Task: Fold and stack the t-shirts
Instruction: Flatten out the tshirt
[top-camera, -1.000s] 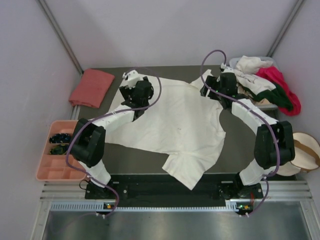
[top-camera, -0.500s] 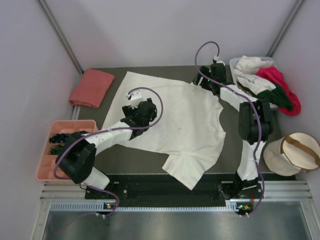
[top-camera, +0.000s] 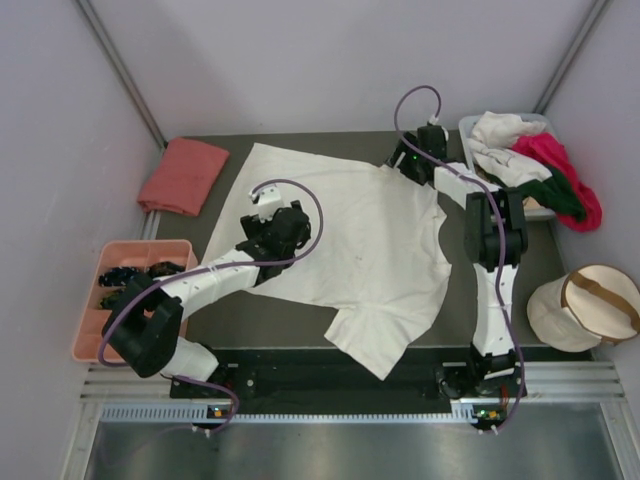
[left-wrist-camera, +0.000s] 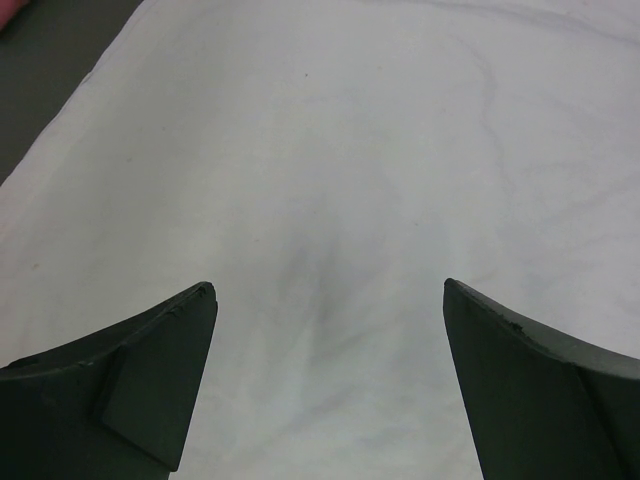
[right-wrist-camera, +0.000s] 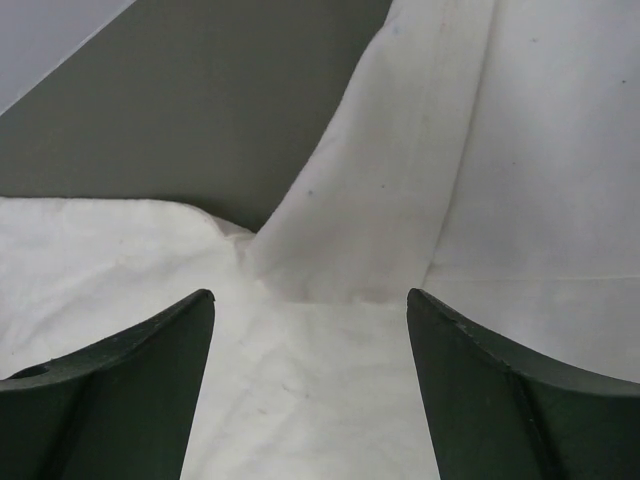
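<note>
A large cream-white t-shirt (top-camera: 360, 240) lies spread on the dark table, one sleeve hanging toward the near edge. My left gripper (top-camera: 283, 224) is open and empty just above the shirt's left half; its view shows only plain white cloth (left-wrist-camera: 330, 150) between its fingertips (left-wrist-camera: 185, 320). My right gripper (top-camera: 409, 160) is open and empty at the shirt's far right edge, over a folded flap of cloth (right-wrist-camera: 380, 200). A folded salmon-pink t-shirt (top-camera: 183, 175) lies at the far left. White, magenta (top-camera: 560, 160) and dark green shirts are heaped at the far right.
A grey bin (top-camera: 470, 126) holds the heap of shirts at the back right. A pink compartment tray (top-camera: 92, 345) sits left of the table. A round beige pouch with a tan strap (top-camera: 585, 305) sits on the right. Bare dark table (right-wrist-camera: 200, 110) lies beyond the shirt's far edge.
My left gripper has pulled back from the shirt's far left corner toward its middle left. My right arm has stretched out, its gripper moving farther back along the shirt's far right edge.
</note>
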